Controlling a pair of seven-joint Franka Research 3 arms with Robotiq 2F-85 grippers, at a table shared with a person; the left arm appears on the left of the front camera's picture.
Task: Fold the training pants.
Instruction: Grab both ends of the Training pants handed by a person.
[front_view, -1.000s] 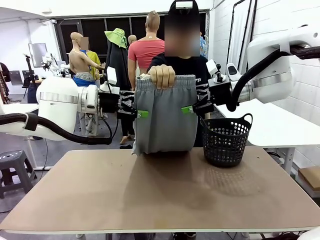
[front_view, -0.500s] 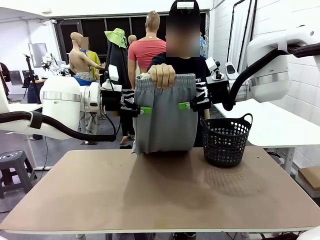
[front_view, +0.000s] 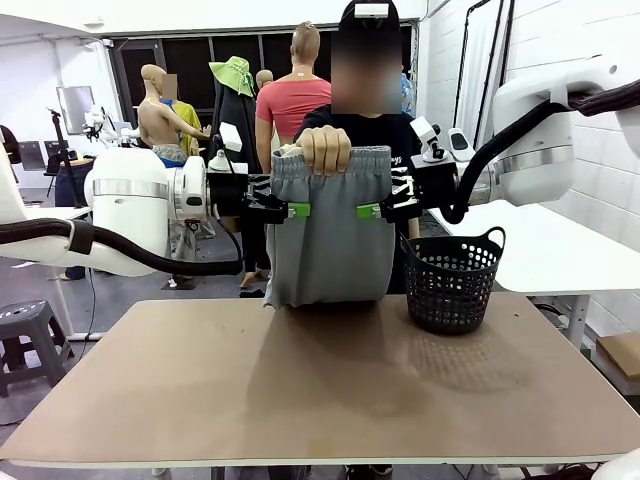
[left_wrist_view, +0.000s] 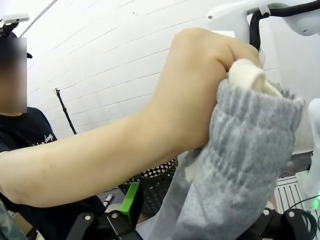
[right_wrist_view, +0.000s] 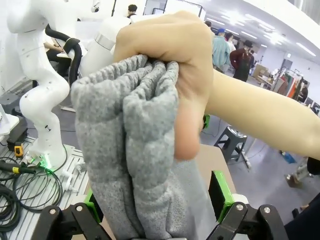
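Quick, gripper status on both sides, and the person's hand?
Left gripper: open, training pants edge between its fingers.
Right gripper: open, the opposite edge between its fingers.
Person's hand: closed on the pants' top, holding them up.

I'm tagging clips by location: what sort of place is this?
Probably a robotics lab for garment handling: the left arm and right arm reach over a work table, a person's hand holds up training pants, with white brick walls behind.
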